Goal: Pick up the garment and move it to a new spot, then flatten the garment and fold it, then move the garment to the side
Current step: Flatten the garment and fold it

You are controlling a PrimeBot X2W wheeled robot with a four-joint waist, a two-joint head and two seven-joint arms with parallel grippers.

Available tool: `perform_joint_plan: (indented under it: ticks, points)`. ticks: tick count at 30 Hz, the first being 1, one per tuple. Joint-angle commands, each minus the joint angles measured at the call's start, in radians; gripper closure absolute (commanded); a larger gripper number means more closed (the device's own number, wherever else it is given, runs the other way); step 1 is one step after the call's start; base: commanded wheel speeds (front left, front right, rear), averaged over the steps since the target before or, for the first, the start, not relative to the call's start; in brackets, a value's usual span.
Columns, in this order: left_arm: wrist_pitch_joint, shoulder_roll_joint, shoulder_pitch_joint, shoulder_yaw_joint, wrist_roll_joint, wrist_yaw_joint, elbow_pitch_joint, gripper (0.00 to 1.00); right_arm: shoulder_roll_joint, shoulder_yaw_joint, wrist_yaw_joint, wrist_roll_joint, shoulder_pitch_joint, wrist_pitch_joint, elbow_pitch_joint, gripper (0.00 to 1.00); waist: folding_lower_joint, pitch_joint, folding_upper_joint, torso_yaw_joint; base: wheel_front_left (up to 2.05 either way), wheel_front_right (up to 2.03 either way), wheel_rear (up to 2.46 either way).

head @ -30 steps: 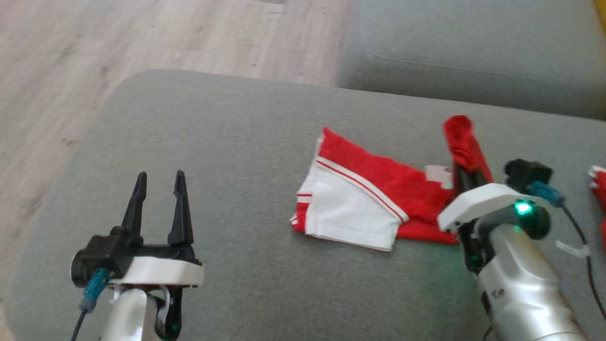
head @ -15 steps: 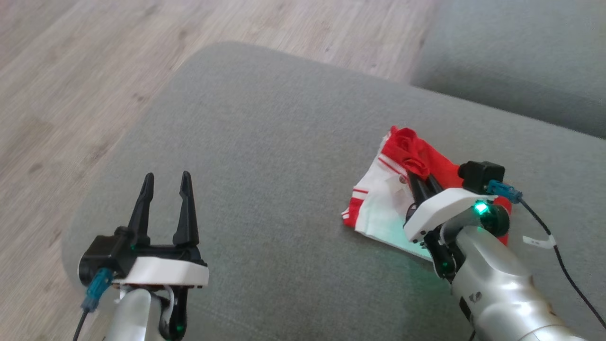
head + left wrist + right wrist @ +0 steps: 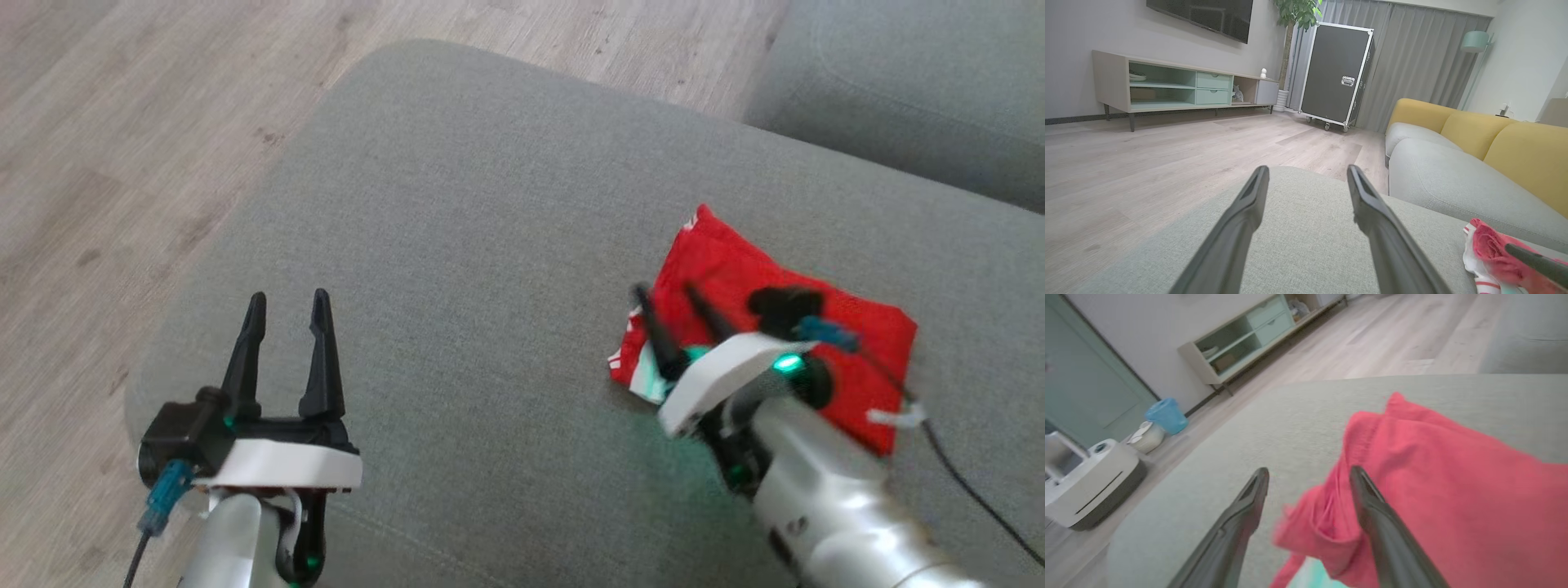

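Grey fabric sofa cushion (image 3: 457, 245) carries everything. On it a folded red cloth garment (image 3: 759, 278) lies under and just beyond the right claw (image 3: 665, 290), whose fingers stand apart, gripping nothing. Well to its side, the left claw (image 3: 289, 296), also spread, hovers over bare cushion. Folding looks about finished. The next move would be to pinch all the layers together and shift the garment aside.

Soft red cloth garment (image 3: 735, 265), matt woven grey cushion (image 3: 490, 204), wood-grain floor (image 3: 122, 106)
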Motion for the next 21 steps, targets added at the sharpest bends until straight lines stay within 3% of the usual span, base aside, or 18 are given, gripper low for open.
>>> perform_joint_plan:
  ticks: [1, 4, 9, 14, 21]
  points:
    - [-0.005, 0.007, -0.041, 0.02, 0.006, 0.003, -0.025, 0.0, 0.015, 0.039, 0.003, 0.021, 0.006, -0.009, -0.042, 0.0, -0.0002, -0.009, 0.0, -0.005, 0.0, 0.0, 0.0]
    - [-0.005, 0.007, -0.043, 0.009, 0.015, 0.001, -0.01, 0.0, 0.015, 0.113, 0.003, 0.084, 0.019, -0.009, -0.07, 0.0, -0.0002, -0.035, 0.0, -0.02, 0.0, 0.0, 0.0]
    - [-0.005, 0.007, -0.039, 0.011, 0.031, -0.003, -0.001, 0.0, 0.015, 0.099, 0.003, 0.1, -0.023, -0.013, -0.055, 0.0, -0.0002, -0.065, 0.0, -0.087, 0.0, 0.0, 0.0]
    - [-0.005, 0.007, -0.035, 0.016, 0.025, -0.004, -0.019, 0.0, 0.01, -0.118, 0.003, -0.082, -0.044, -0.014, -0.079, 0.0, -0.0002, -0.073, 0.0, -0.165, 0.0, 0.0, 0.0]
    - [-0.005, 0.007, -0.014, 0.024, 0.012, -0.002, -0.038, 0.0, -0.02, -0.459, 0.003, -0.449, 0.115, -0.014, -0.294, 0.0, -0.0002, -0.074, 0.0, -0.267, 0.0, 0.0, 0.0]
